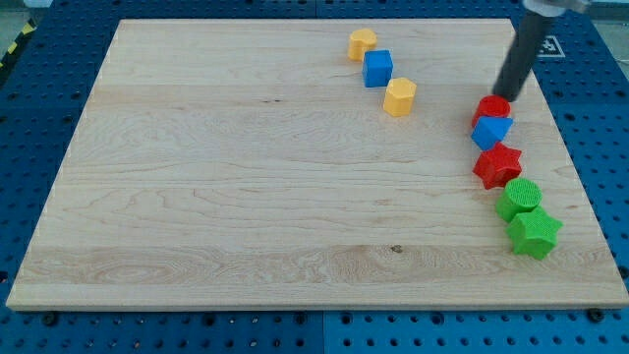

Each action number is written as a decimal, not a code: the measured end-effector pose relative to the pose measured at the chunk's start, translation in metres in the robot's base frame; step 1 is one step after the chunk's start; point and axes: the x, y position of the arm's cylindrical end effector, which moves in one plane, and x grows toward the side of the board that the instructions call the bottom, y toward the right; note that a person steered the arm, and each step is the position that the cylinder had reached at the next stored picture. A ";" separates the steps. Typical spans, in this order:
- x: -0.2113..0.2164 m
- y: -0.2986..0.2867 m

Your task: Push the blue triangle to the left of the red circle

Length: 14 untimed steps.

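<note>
The blue triangle [490, 131] lies at the view's right, touching the red circle [491, 107] just above it. My tip [504, 96] is at the red circle's upper right edge, above the blue triangle. The rod rises from there toward the view's top right.
A red star [497, 164] sits just below the blue triangle, then a green circle [519, 197] and a green star [534, 233]. Near the top middle are a yellow heart [362, 43], a blue cube [377, 68] and a yellow hexagon [399, 97]. The wooden board [246, 177] is bordered by blue pegboard.
</note>
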 end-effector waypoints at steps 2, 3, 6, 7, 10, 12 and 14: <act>0.080 0.004; 0.080 0.004; 0.077 -0.032; 0.073 -0.041; 0.072 -0.087; 0.071 -0.104; 0.074 -0.087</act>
